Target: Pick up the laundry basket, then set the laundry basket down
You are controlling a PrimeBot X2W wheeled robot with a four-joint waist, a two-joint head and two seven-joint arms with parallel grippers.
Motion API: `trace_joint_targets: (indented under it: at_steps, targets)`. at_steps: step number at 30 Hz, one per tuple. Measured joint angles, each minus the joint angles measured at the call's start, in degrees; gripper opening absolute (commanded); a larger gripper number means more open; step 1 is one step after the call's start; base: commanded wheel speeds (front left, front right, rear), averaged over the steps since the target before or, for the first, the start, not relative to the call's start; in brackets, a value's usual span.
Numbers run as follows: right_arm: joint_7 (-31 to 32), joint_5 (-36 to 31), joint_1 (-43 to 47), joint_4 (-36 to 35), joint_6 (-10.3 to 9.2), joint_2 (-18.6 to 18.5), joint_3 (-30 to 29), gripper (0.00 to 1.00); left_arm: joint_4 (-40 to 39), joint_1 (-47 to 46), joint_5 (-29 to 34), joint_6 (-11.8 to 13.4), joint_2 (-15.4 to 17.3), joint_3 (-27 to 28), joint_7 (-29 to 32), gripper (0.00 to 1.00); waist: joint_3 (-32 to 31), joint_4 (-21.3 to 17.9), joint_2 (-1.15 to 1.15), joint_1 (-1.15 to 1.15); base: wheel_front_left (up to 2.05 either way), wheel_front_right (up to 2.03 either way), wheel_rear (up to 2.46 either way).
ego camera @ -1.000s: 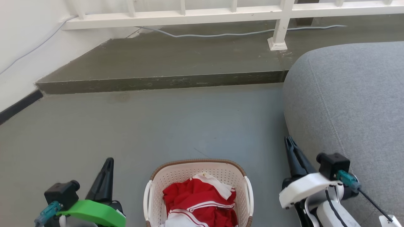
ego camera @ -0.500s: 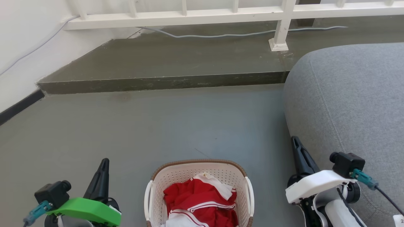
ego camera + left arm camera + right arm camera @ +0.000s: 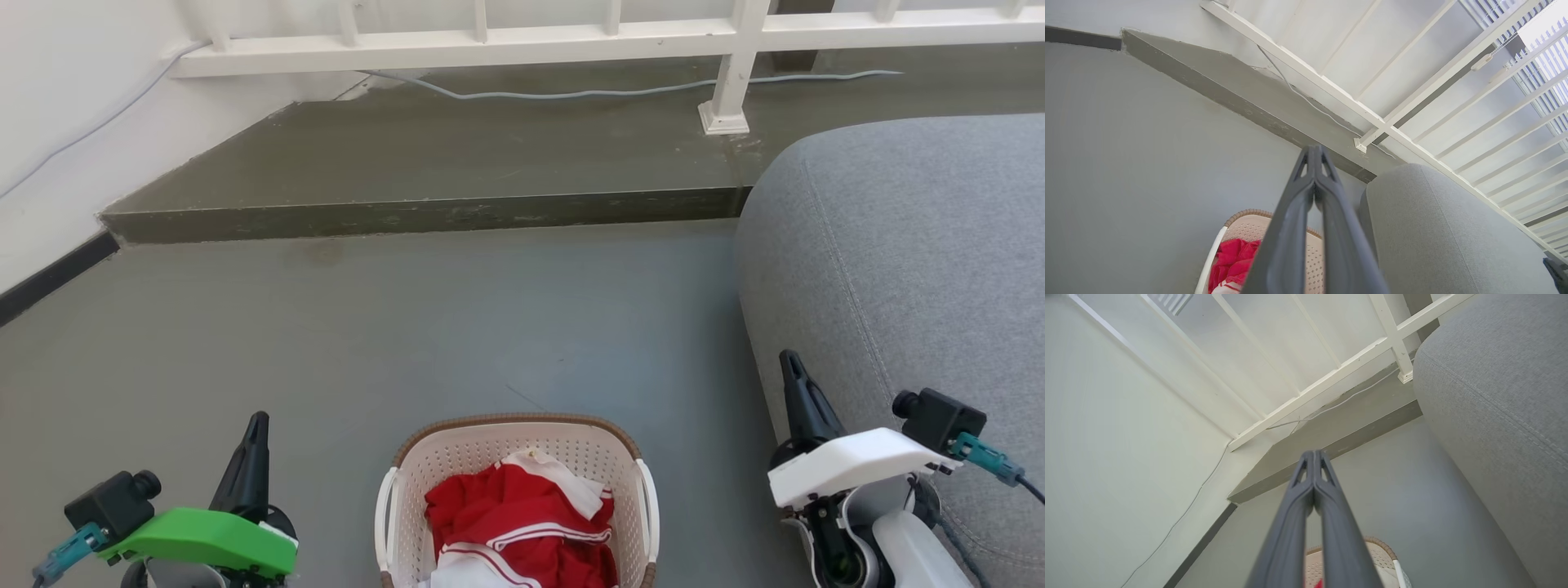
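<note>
Seeing laundry basket (image 3: 490, 453) lying midway between my left gripper (image 3: 258, 423) and right gripper (image 3: 789, 361), handles facing each; both jaws pressed together.

The left claw (image 3: 258, 426) has long, dark, tapered fingers under a bright green cover (image 3: 204, 539). The right claw (image 3: 790, 363) is alike, under a white cover (image 3: 857, 467). Each wrist carries a black camera block (image 3: 114, 502) and a teal plug (image 3: 65, 557). A dark cable (image 3: 1030, 488) leaves the right plug.

bright even daylight | soft shadows | wrist views wide-angle distorted
</note>
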Motion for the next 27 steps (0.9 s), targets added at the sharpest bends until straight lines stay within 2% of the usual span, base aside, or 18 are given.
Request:
trace_joint_targets:
  at_steps: [27]
  targets:
    - [5.06, 21.49, -0.13, 0.54, 3.04, -0.7, -6.22, 0.0, 1.43, -0.26, -16.52, 0.0, -1.27, 4.55, 5.49, 0.0, -0.33, 0.51, 0.0, 0.0, 0.0, 0.0, 0.0]
